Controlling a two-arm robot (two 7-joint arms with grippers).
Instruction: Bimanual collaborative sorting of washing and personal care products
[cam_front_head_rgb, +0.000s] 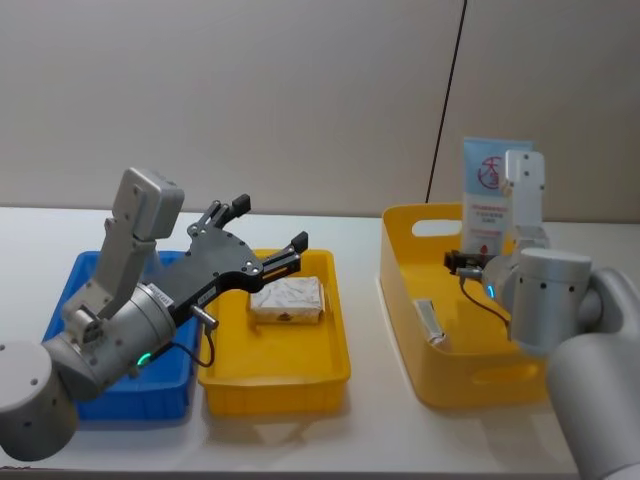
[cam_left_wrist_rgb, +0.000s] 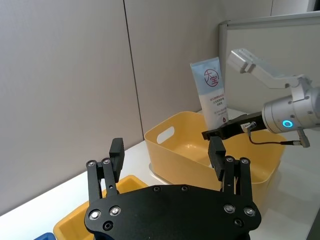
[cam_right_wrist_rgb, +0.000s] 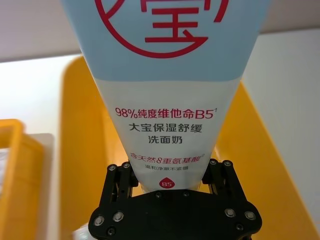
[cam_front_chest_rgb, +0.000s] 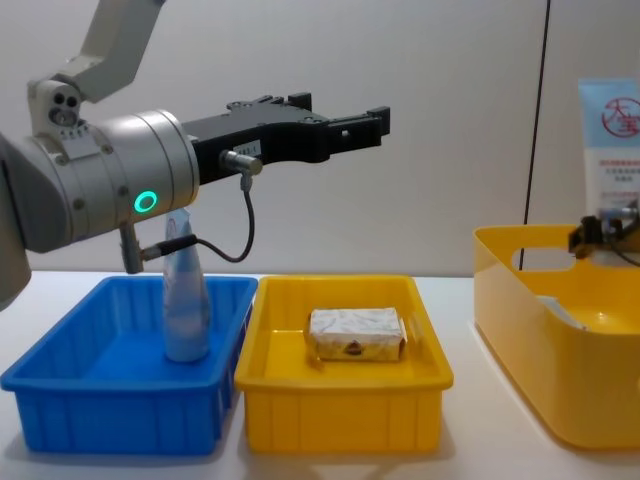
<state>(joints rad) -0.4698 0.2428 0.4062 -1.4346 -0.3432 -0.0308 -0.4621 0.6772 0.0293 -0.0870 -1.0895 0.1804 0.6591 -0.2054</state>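
My right gripper (cam_front_head_rgb: 468, 263) is shut on the lower end of a tall light-blue squeeze tube (cam_front_head_rgb: 487, 190) with a red round logo, held upright over the deep yellow bin (cam_front_head_rgb: 400, 270). The right wrist view shows the tube (cam_right_wrist_rgb: 170, 75) clamped between the fingers (cam_right_wrist_rgb: 124, 175). A small whitish packet (cam_front_head_rgb: 430, 322) lies inside that bin. A whitish wrapped bar (cam_front_head_rgb: 288, 300) rests in the shallow yellow tray (cam_front_head_rgb: 270, 385). A pale blue tube (cam_front_chest_rgb: 185, 305) stands in the blue tray (cam_front_chest_rgb: 110, 410). Raised above the two trays, my left gripper (cam_front_head_rgb: 270, 223) is open and holds nothing.
Blue tray, yellow tray and yellow bin stand in a row from left to right on a white table (cam_front_head_rgb: 360, 440). A grey wall with a thin dark seam (cam_front_head_rgb: 445, 100) runs close behind. Bare table lies in front of the trays.
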